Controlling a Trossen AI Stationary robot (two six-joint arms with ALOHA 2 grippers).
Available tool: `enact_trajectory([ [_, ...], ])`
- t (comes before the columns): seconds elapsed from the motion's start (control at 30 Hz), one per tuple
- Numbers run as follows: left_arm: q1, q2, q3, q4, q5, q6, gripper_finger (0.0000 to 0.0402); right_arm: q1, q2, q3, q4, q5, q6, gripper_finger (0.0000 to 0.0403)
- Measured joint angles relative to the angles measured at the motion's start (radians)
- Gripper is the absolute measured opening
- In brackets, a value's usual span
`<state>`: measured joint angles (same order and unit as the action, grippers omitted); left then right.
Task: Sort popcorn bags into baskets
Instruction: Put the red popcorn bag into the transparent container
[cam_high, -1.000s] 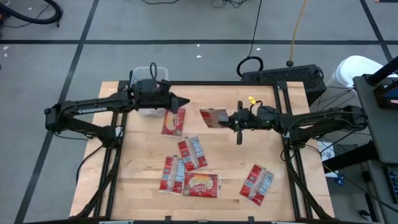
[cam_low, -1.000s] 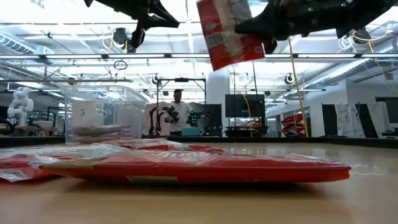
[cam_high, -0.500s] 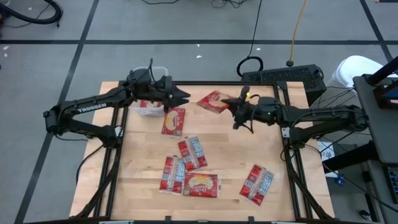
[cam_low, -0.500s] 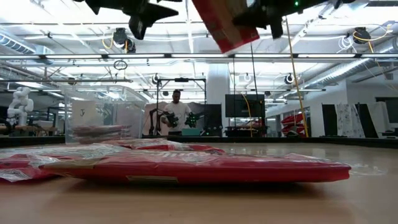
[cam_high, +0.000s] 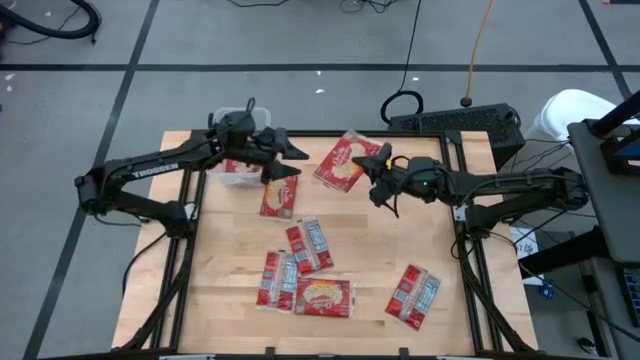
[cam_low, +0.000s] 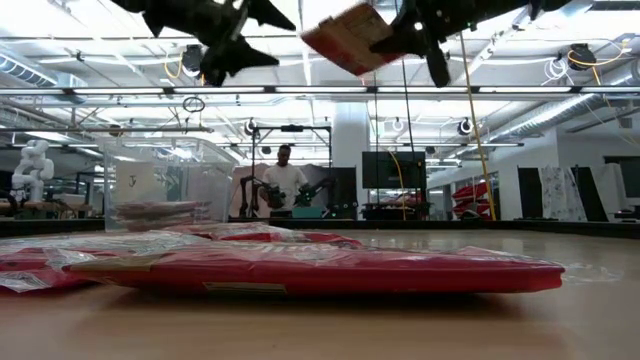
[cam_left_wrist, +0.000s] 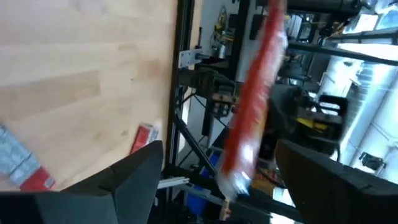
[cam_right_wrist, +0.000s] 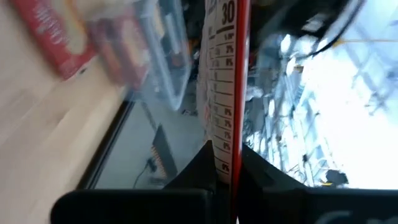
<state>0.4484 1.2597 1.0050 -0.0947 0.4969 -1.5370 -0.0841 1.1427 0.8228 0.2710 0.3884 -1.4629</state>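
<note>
While right gripper (cam_high: 376, 170) pinches a popcorn bag (cam_high: 343, 160) aloft near the table's (cam_high: 350, 240) far edge, I see its long axis running from far right to near left, the left gripper (cam_high: 290, 161) spread wide beside the basket (cam_high: 240, 176).

Left arm reaching in from the left side, raised above the desk's far part, left gripper (cam_high: 292, 160) with fingers spread wide, nothing between them, right arm stretched in from the right, also raised, right gripper (cam_high: 373, 166) fingers pinched together
</note>
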Motion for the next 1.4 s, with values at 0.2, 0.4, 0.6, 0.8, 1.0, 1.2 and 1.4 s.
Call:
enact_trajectory([
  [0.2, -0.015, 0.092, 0.0, 0.154, 0.0, 0.011, 0.0275, 0.0, 0.031, 0.0, 0.033, 0.001, -0.001, 0.0013],
  [0.4, -0.034, 0.156, 0.0, 0.341, 0.025, -0.042, 0.0209, 0.0, 0.031, 0.0, 0.037, 0.005, -0.08, 0.0013],
  [0.6, -0.055, 0.199, 0.0, 0.45, 0.081, -0.063, 0.011, 0.001, 0.029, 0.0, 0.043, 0.033, -0.121, 0.0013],
  [0.8, -0.056, 0.202, 0.0, 0.449, 0.087, -0.027, 0.0023, 0.001, 0.03, 0.0, 0.039, 0.034, -0.073, 0.0014],
  [1.0, -0.027, 0.201, 0.0, 0.456, 0.097, -0.011, 0.0031, 0.0, 0.031, 0.0, 0.054, 0.037, 0.087, 0.0054],
  [1.2, 0.029, 0.188, 0.0, 0.505, 0.103, 0.035, 0.0024, 0.0, 0.03, 0.0, 0.071, 0.039, 0.247, 0.0107],
  [1.4, 0.092, 0.147, 0.0, 0.508, 0.105, 0.111, 0.0024, 0.0, 0.03, 0.0, 0.085, 0.084, 0.507, 0.0142],
])
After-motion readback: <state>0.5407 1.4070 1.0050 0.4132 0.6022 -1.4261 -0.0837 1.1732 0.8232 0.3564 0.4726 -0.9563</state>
